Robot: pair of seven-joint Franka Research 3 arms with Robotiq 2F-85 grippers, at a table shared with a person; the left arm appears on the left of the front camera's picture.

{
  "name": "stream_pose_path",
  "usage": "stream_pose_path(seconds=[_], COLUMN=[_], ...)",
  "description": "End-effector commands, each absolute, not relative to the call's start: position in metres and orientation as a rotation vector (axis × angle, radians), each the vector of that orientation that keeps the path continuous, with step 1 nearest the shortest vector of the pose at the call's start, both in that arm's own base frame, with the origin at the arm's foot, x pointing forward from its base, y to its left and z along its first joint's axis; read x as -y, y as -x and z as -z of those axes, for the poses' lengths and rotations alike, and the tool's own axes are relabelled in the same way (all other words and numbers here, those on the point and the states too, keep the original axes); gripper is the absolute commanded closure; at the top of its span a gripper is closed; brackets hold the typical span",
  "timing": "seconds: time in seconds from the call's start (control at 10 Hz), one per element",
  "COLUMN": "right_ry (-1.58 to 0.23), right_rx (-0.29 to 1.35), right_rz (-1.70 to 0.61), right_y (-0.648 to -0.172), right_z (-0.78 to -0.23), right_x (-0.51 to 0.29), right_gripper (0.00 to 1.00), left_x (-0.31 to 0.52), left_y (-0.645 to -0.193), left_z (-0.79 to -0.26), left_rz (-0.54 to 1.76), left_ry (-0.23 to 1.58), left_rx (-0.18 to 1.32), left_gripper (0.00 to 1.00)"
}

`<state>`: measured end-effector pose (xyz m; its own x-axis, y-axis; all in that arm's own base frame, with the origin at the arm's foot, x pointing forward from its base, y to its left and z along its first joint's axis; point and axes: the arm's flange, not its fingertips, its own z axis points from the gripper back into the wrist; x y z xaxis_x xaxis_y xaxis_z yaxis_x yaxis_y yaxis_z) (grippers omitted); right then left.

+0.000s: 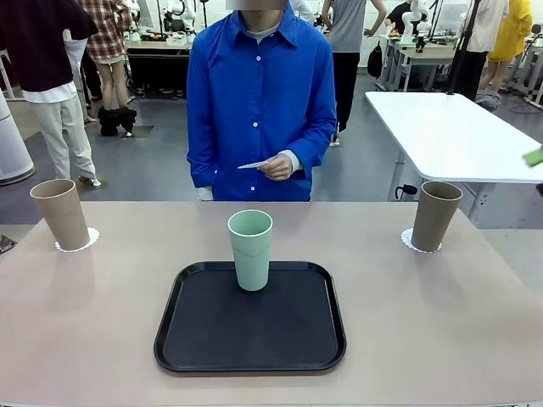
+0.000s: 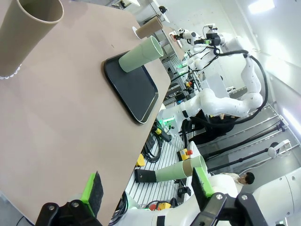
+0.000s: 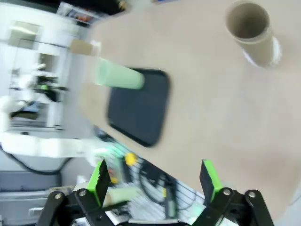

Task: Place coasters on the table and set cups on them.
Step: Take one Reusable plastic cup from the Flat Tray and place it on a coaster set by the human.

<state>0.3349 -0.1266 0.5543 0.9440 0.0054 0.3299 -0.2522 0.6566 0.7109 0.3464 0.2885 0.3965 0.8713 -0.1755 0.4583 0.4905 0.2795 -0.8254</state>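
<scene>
A pale mint green cup (image 1: 250, 248) stands upright on the far part of the black tray (image 1: 250, 326), in the middle of the table (image 1: 424, 322). A tan cup (image 1: 59, 214) stands on a white coaster (image 1: 78, 241) at the far left. Another tan cup (image 1: 435, 215) stands on a coaster (image 1: 411, 242) at the far right. The person's hand holds a thin white coaster (image 1: 254, 164) above the far edge. My left gripper (image 2: 146, 188) is open over the table's near side, the left tan cup (image 2: 28, 28) ahead. My right gripper (image 3: 154, 179) is open, empty, the right tan cup (image 3: 251, 33) beyond.
A white table (image 1: 450, 131) stands behind at the right. Other people stand in the room behind. Wide bare tabletop lies between the tray and each tan cup.
</scene>
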Motion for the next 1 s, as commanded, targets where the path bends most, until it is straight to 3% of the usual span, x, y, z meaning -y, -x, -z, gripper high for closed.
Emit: stream_pose_path(seconds=[0.0,0.3,0.9], right_ry=[-1.113,-1.197,-1.219], right_rx=[0.282,0.277,0.265], right_rz=[-0.153,-0.063,-0.155], right_y=[-0.358,-0.364,-0.310], right_z=[-0.557,-0.529,-0.495], right_x=[0.158,0.208,0.241], right_gripper=[0.00,0.00,0.00], left_x=[-0.289,-0.289,-0.289], left_y=[-0.346,-0.346,-0.346], left_z=[-0.399,-0.399,-0.399], left_rz=[0.452,0.452,0.452], left_ry=[1.207,1.207,1.207], left_rx=[0.303,0.303,0.303], left_gripper=[0.00,0.00,0.00])
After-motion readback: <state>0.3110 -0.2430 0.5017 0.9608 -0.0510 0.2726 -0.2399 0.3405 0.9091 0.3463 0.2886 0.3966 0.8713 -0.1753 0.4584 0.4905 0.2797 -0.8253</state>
